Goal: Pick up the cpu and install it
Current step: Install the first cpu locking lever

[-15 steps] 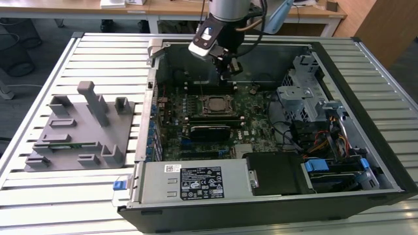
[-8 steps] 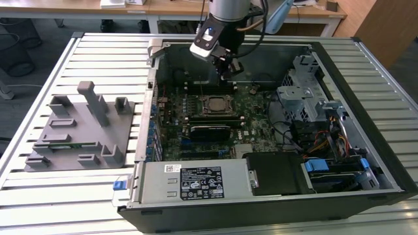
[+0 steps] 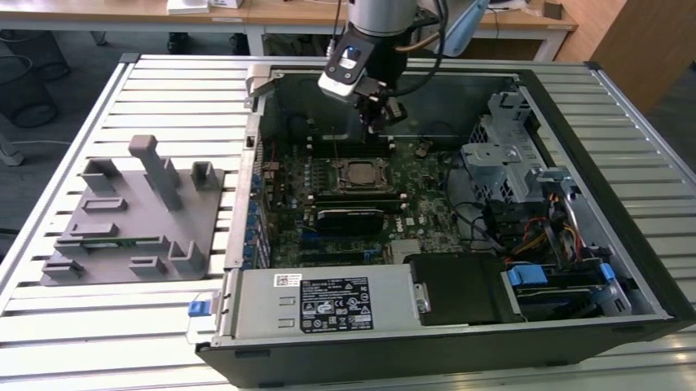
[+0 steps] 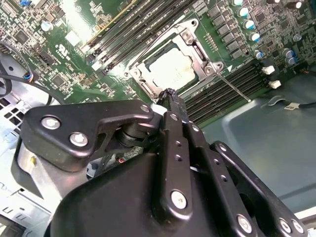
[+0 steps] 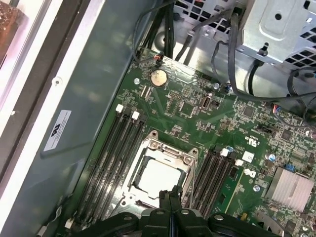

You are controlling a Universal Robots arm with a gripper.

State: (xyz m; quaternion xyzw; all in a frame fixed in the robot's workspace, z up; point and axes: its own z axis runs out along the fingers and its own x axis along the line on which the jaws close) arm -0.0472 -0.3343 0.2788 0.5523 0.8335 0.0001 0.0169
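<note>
Arm holds still, lowered into the open computer case (image 3: pixel 636 244), wrist tilted. The gripper (image 3: pixel 376 124) hangs over the motherboard (image 3: pixel 429 204), with its tip above the edge of the socket frame (image 5: pixel 170 153) in both wrist views. Jaws are clenched together with nothing between them. The cpu (image 3: pixel 357 173) lies flat in the socket frame, silver top up, between the memory slots (image 5: pixel 111 163), and is not gripped.

Exterior view high, overlooking open computer case (image 3: pixel 457 102), both wrist views close above the socket frame (image 4: pixel 200 52) (image 5: pixel 168 150)
</note>
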